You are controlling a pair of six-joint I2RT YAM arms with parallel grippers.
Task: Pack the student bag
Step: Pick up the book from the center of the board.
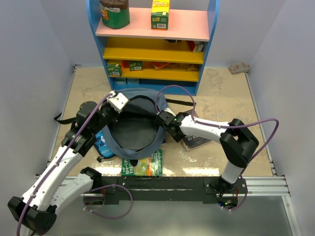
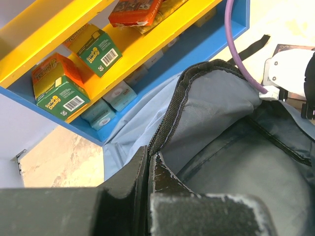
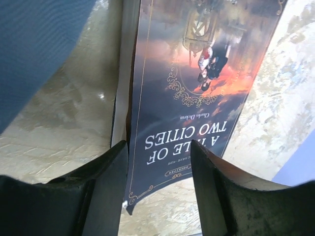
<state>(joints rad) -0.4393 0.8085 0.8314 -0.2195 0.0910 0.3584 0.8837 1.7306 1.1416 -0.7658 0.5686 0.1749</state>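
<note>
Student bag (image 1: 138, 130) grey-blue, gaping, dark lining; left pincer (image 2: 148, 163) seemingly clamped on rim (image 2: 170, 118); right pincer (image 3: 158, 148) apart.

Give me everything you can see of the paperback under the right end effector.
The paperback is a dark-covered A Tale of Two Cities by Charles Dickens, with gilt scrollwork border and a fiery orange illustration. White page edges show along one side. It lies closed on the mottled table, beside the student bag. The right end effector hangs open over its corner; contact is unclear.
</note>
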